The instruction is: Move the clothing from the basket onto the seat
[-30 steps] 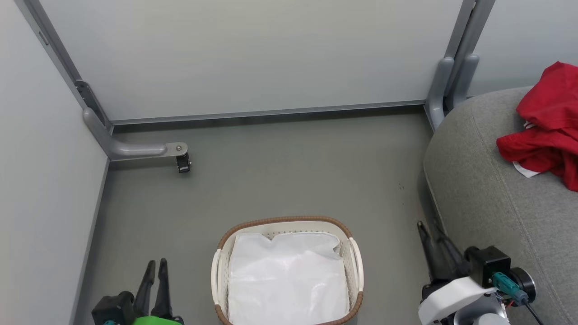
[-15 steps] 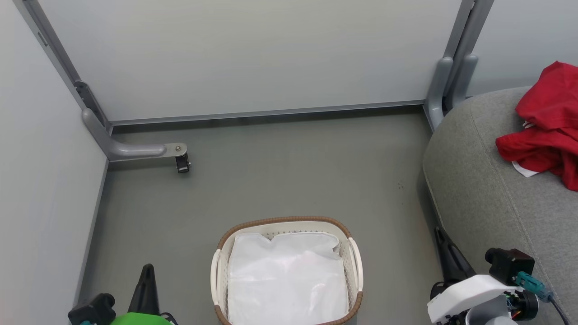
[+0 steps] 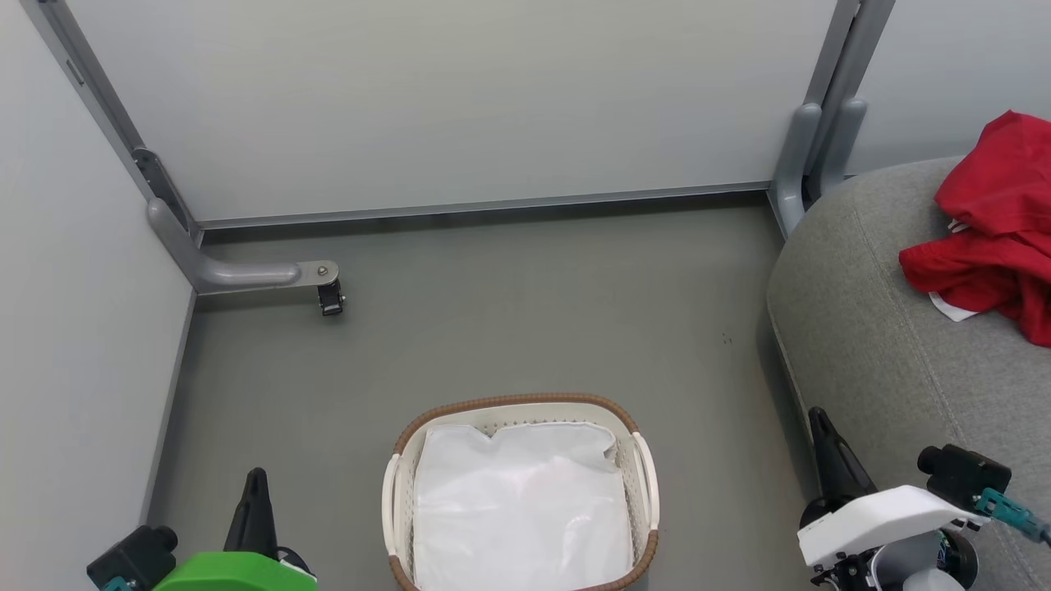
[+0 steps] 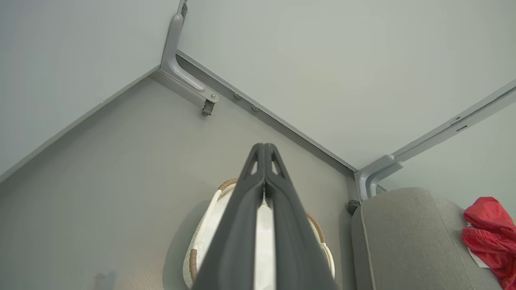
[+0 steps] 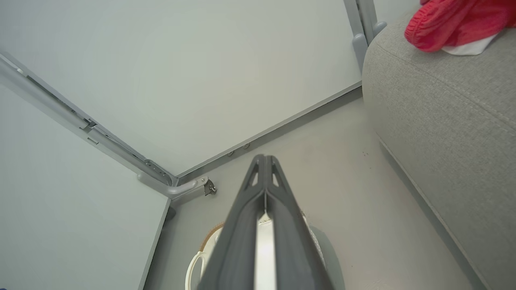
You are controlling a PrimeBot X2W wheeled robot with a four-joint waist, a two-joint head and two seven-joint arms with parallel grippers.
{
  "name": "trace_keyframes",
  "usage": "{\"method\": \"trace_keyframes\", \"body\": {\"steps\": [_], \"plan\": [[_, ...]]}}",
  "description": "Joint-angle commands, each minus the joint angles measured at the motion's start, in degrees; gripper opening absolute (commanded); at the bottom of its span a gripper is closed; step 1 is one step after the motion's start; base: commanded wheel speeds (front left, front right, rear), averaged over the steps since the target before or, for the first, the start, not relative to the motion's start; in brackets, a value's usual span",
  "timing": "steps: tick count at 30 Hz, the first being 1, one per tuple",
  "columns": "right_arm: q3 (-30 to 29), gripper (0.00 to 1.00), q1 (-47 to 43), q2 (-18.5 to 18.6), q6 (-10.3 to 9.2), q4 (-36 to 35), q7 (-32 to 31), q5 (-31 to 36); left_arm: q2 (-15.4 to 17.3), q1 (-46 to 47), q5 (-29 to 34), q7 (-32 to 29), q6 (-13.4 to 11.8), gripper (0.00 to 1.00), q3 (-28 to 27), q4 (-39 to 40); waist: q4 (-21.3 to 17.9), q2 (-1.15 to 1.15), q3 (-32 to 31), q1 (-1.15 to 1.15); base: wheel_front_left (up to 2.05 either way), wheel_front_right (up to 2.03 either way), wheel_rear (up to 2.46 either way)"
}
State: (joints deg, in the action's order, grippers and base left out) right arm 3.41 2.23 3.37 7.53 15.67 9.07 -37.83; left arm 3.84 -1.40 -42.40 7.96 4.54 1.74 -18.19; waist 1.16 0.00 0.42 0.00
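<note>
From the head, the clothing (image 3: 985, 238) lies bunched on the seat (image 3: 887, 369), well apart from the basket (image 3: 509, 402) on the grey floor (image 3: 493, 328). Left wrist: the left gripper (image 4: 264, 147) has its fingers pressed together, empty. Right wrist: the right gripper (image 5: 265, 158) is likewise closed on nothing, with pale partitions (image 5: 201, 60) beyond.

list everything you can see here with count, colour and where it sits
clothing: one, bright red with a white patch, heaped on the seat
seat: one, grey woven fabric, right side
basket: one, cream with brown rim and white handles, on the floor, bottom centre
white sheet: one, white, lying inside the basket
floor: one, dull grey
partition panels: three, pale grey, left, back and behind the seat
frame foot with caster: one, grey, back left
frame post: one, grey, back right
left gripper: one, dark, shut, empty, lower left
right gripper: one, dark, shut, empty, lower right
</note>
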Motion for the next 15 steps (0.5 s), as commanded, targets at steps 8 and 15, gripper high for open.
{"method": "trace_keyframes", "body": {"steps": [8,15], "plan": [[-1.1,0.0,1.8,0.7,-0.02,-1.1,-1.8,-8.3,-0.1,2.7,-7.2,-2.1,0.6,0.0,-1.4,1.4,-0.1,0.0,0.0,0.0,0.0,0.0,0.0],[-1.8,0.0,2.1,0.8,-0.03,-1.2,-3.0,-13.6,-0.2,3.3,-11.7,-3.4,0.9,0.0,-2.2,1.7,-0.2,0.0,0.0,0.0,0.0,0.0,0.0]]}}
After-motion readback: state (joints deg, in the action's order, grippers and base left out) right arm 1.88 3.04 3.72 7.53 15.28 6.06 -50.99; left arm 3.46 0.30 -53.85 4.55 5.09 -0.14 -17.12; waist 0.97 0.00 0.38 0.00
